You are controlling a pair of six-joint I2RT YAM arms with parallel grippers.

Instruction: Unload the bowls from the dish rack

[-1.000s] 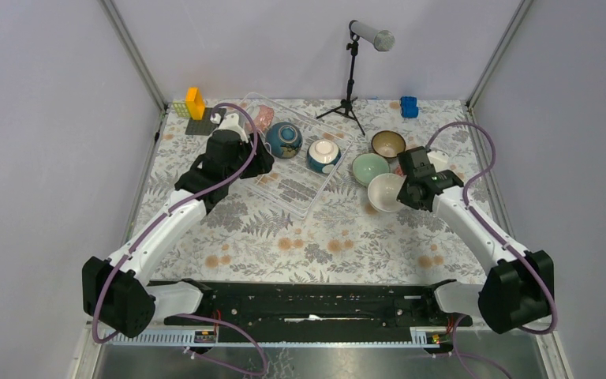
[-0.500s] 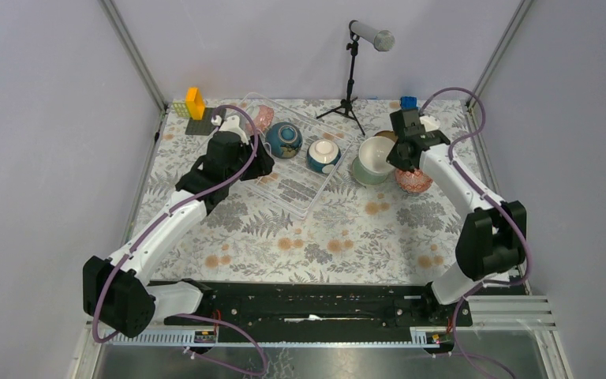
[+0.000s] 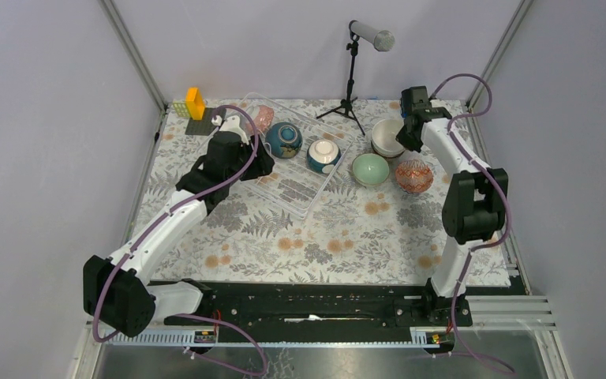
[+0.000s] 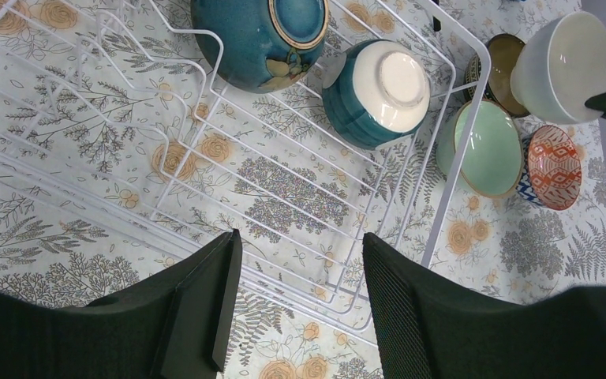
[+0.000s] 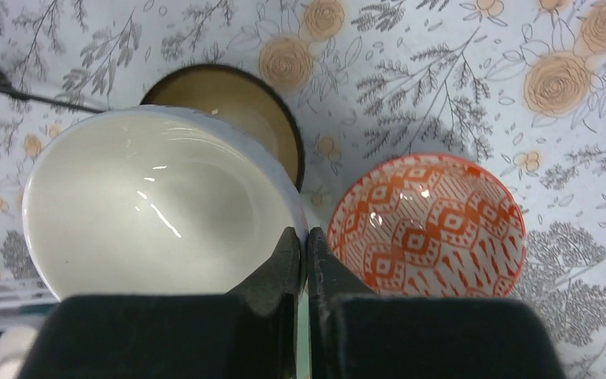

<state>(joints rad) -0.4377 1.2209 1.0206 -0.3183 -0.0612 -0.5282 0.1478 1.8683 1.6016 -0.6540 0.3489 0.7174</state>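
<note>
left claw (image 4: 300,253): fingers apart, holding nothing. It is poised over the near end of the rack, and we judge it is lined up for the next pick.
pink bowl (image 3: 263,117): at the rack's far corner, partly hidden behind the left arm. We cannot tell how it sits.
rack (image 3: 296,192): near half bare. We count three bowls left in it to unload.
blue bowl (image 3: 284,140): in the rack, tipped bottom-up with its foot ring away from the left claw. The wires keep it from rolling.
teal bowl (image 3: 324,155): in the rack beside the blue bowl, tipped likewise, near the right edge.
green bowl (image 3: 370,169): unloaded, upright on the table just right of the rack.
white bowl (image 5: 158,213): held by its rim over the brown bowl. We judge it is being nested there to save room, but cannot tell if it rests yet.
brown bowl (image 5: 241,99): upright on the table, largely covered by the white bowl.
red bowl (image 5: 426,229): unloaded, upright, just beside the white bowl.
right claw (image 5: 306,253): clamped on the white bowl's rim, one finger inside and one outside.
</note>
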